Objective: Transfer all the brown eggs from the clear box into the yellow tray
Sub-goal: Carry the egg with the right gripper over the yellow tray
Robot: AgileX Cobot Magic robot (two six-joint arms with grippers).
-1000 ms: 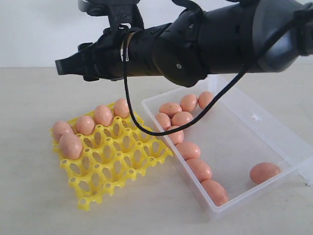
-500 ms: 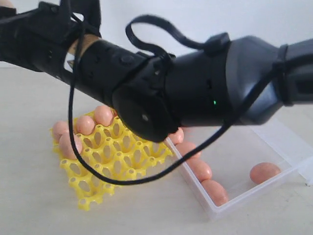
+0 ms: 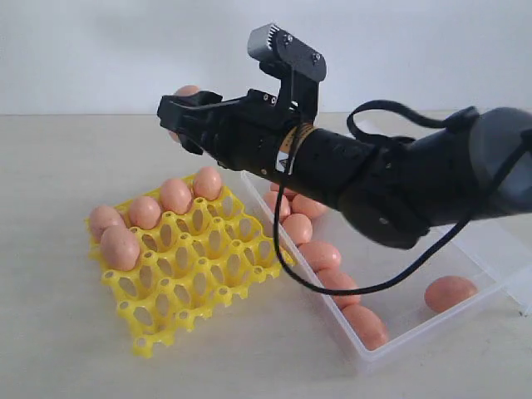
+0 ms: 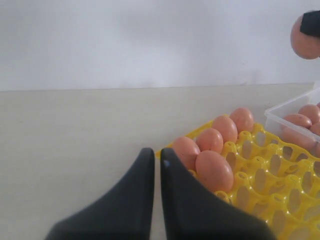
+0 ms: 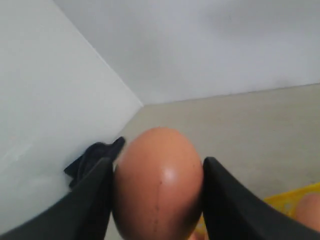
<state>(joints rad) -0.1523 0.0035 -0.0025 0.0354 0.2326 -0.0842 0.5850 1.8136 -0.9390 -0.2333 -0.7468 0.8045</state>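
My right gripper reaches across from the right and is shut on one brown egg, which it holds in the air behind the yellow tray. In the right wrist view that egg fills the gap between both fingers. Several brown eggs sit in the tray's far and left cups. More eggs lie in the clear box, mostly along its left wall. My left gripper is shut and empty, held well above the table.
The right arm's black forearm and its cable hang over the box's far end and hide some of it. One egg lies alone at the box's right corner. Bare beige table surrounds the tray.
The right arm swung close past the camera, then drew back. Its gripper with the egg now hangs a little to the right of where it was. The eggs in the tray have not moved.
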